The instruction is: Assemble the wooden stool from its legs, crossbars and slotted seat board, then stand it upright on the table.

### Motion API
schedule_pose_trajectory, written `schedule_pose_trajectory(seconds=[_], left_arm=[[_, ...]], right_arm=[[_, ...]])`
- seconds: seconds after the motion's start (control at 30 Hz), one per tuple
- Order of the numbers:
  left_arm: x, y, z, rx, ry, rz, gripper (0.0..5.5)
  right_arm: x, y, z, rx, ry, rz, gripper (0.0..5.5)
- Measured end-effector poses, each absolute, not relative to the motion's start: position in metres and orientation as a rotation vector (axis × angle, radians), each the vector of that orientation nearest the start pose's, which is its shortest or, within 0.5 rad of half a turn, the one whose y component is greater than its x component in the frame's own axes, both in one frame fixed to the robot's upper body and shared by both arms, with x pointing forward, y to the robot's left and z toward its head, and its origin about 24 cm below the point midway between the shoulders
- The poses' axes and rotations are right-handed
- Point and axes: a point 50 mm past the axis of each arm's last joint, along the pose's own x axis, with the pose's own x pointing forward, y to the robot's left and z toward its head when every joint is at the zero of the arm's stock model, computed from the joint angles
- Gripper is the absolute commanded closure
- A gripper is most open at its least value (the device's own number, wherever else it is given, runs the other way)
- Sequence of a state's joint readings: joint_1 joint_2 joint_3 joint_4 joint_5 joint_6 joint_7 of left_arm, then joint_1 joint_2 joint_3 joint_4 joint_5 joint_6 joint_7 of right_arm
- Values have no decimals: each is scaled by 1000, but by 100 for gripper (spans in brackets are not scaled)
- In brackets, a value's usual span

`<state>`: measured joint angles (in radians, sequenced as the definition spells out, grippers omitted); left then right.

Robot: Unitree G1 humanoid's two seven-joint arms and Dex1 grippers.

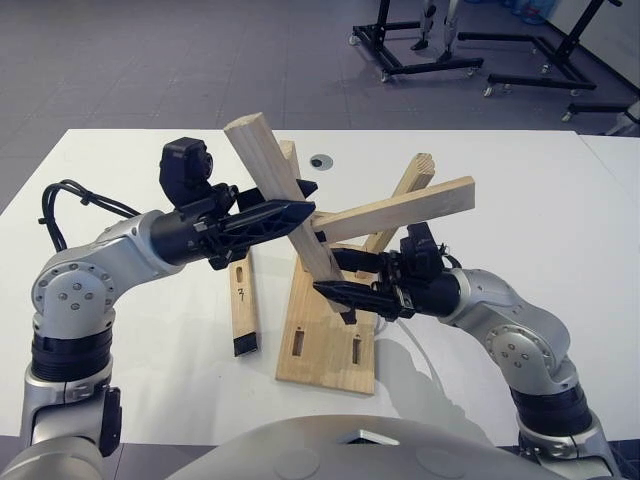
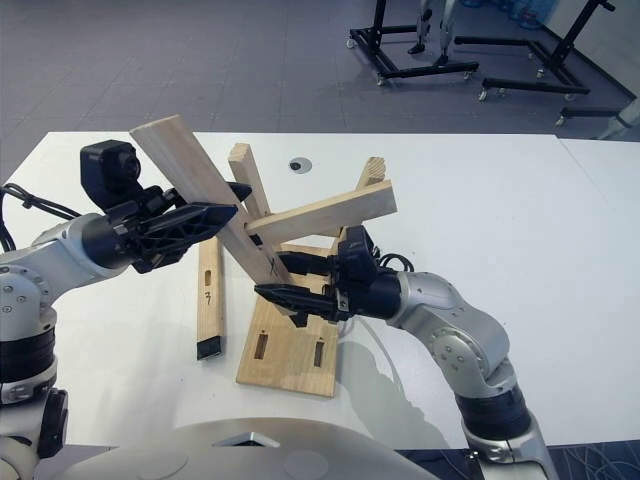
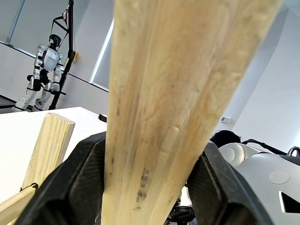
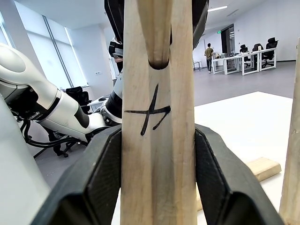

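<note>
Leg (image 1: pixel 262 150) clamped by left tool (image 1: pixel 300 202), right tool (image 1: pixel 329 273)

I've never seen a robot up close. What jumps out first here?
A tilted wooden leg is held over the middle of the table; the left pincer grips it higher up, the right pincer lower down. A crossbar juts from it toward the robot's right, and the slotted seat board lies flat beneath.
</note>
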<state>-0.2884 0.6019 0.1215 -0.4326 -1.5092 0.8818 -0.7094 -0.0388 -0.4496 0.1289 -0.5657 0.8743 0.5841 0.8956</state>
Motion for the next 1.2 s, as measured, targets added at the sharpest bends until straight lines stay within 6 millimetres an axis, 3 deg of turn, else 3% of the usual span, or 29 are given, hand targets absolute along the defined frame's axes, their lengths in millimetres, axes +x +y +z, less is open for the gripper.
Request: schedule_pose_trajectory(seconds=[0.3,0.37,0.47,0.57,0.73,0.9,1.0,1.2], left_arm=[[221,152,196,-644,54,-1517,320],[222,155,196,-658,51,-1516,321],[227,171,198,-669,2,-1451,330],[228,171,195,-659,1,-1427,334],[227,189,203,-595,-89,-1392,346],[228,211,209,-519,-172,-1312,346],[226,213,204,-457,-158,-1302,346],[210,193,175,-314,71,-1469,346]], right_arm=[[192,-102,135,344,1,1433,346],[194,-103,137,361,5,1431,301],[200,-120,138,358,15,1388,246],[204,-131,138,369,25,1357,209],[207,-167,132,300,124,1264,209],[208,-185,130,242,204,1271,209],[213,-195,128,236,227,1240,209],[236,-217,152,170,155,1158,209]])
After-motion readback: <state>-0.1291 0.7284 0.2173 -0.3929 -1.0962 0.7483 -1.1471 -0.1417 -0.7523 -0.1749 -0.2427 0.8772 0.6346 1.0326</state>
